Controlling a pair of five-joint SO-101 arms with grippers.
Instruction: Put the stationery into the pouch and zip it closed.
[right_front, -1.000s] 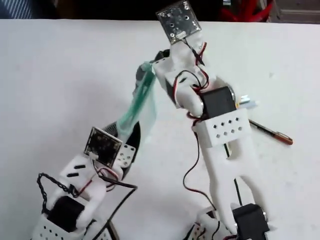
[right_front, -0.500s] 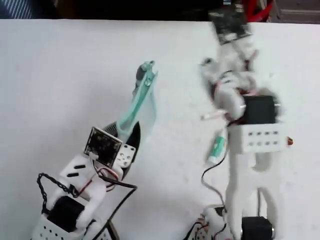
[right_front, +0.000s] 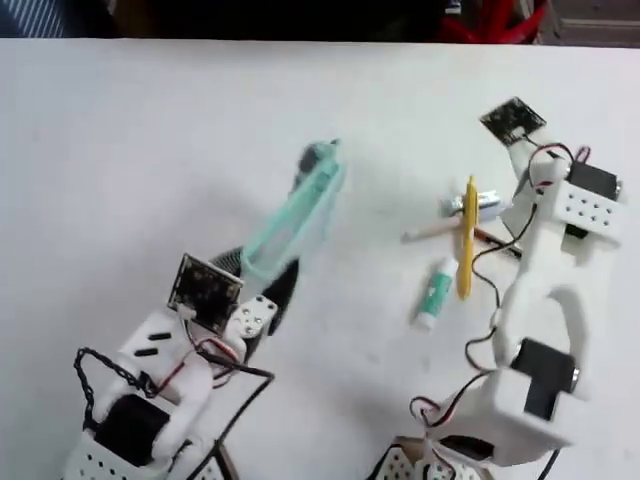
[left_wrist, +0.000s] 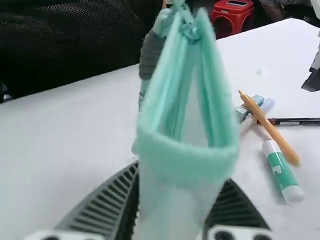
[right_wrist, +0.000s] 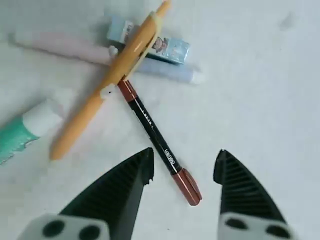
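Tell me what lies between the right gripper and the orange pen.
A dark pen with brown ends: in the right wrist view it stretches from the orange pen to the gap between the right gripper's open fingers.

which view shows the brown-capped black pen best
The right wrist view: the thin brown-capped black pen lies almost whole below the open right gripper. The left wrist view shows it as a dark line; the high view, a short stretch beside an arm.

Wide gap between pouch (right_front: 295, 220) and stationery (right_front: 464, 240), yellow pen (right_wrist: 107, 82) atop brown pen (right_wrist: 157, 145)
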